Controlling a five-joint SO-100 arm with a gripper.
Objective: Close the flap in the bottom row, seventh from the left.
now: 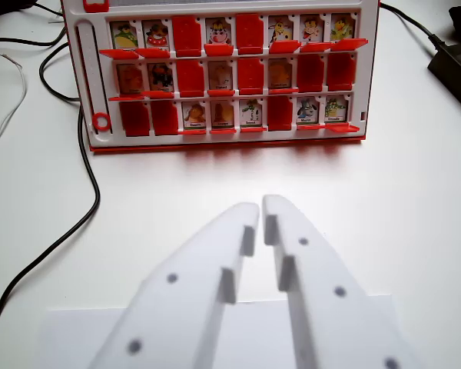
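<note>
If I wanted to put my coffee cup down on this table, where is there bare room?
The widest bare patch of table lies between the red game board and the white gripper, running to the wrist view's right. The left side is crowded by a black cable, and a black box sits far right.

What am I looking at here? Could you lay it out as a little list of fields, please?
Setting: white table, seen from the arm's wrist camera
Game board: red and white board, three rows of eight picture flaps
Bottom row: flaps 1, 2 and 6 from the wrist view's left shut; the rest open
Target flap: seventh flap, open, picture showing
Gripper: white gripper, jaws nearly together, holding nothing, short of the board
Clutter: black cable on the wrist view's left
</note>
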